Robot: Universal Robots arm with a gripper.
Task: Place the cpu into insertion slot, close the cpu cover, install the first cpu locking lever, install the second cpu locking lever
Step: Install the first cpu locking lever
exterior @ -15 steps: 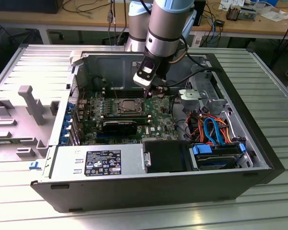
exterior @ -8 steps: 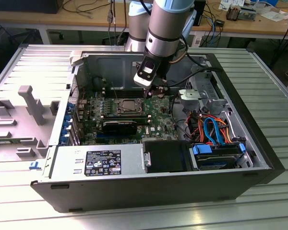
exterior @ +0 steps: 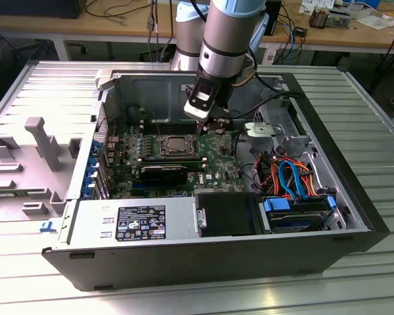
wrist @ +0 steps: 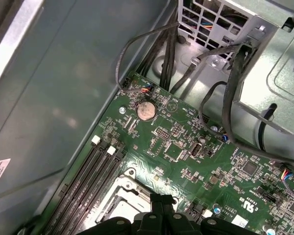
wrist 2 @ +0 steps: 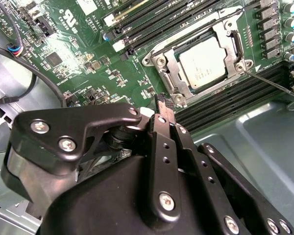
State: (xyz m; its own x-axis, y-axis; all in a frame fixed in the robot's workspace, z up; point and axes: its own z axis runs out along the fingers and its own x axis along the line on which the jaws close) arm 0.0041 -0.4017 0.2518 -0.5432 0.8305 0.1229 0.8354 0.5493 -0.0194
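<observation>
The cpu (wrist 2: pixel 203 61), a dull silver square, lies flat in the insertion slot (wrist 2: pixel 161 61) on the green motherboard (wrist 2: pixel 78 54). The cpu cover (wrist 2: pixel 174 78), a silver frame, lies down around the chip. From one socket corner a thin metal lever (wrist 2: pixel 272 83) sticks out over the black memory slots. My gripper (wrist 2: pixel 164 104) hangs above the board just beside the socket, fingers shut with nothing in them. The exterior view has the gripper (exterior: pixel 207 128) to the right of the socket (exterior: pixel 177 144) inside the open computer case. In the first wrist view the gripper (wrist: pixel 159 199) is next to the socket's edge (wrist: pixel 120 196).
The case wall (exterior: pixel 151 88) rises close behind the board. A metal drive cage (wrist: pixel 264 63) with black cables (wrist: pixel 230 93) stands beside it. Blue and orange cables (exterior: pixel 289 176) and a power supply (exterior: pixel 131 223) fill the front. A coin battery (wrist: pixel 146 110) sits on the board.
</observation>
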